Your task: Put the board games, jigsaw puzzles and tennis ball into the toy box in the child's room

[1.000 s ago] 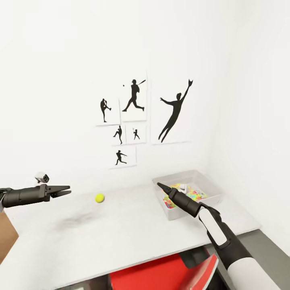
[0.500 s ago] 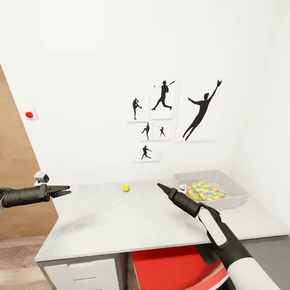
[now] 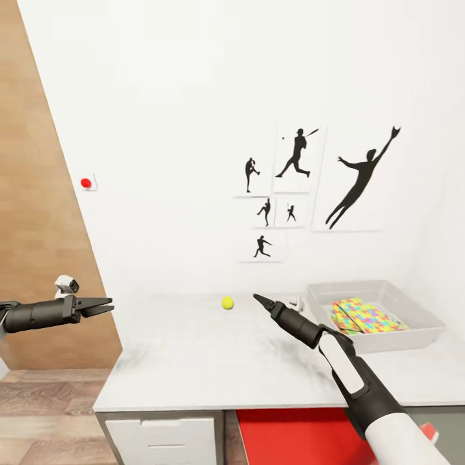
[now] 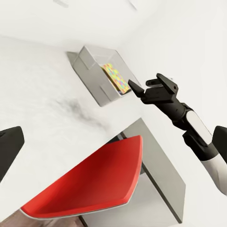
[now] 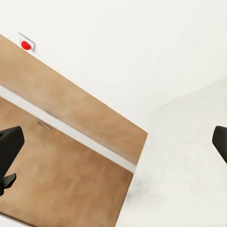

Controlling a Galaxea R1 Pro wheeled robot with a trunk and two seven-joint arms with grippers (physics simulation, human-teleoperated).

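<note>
One tennis ball [image 3: 227,302] mid-frame on table [image 3: 194,368]: light, rolls; pinch across middle. Left gripper [image 3: 97,305] and right gripper [image 3: 259,299] spread, empty.

We take this for a child's room in a home. Black baseball-player silhouettes [image 3: 303,187] decorate the white wall above a long white table [image 3: 213,361]. On it sit a tennis ball [image 3: 227,302] and a grey toy box [image 3: 420,323] holding bright jigsaw puzzles [image 3: 367,316]. A wooden door [image 3: 39,213] and wood-plank floor [image 3: 45,413] stand alongside.
</note>
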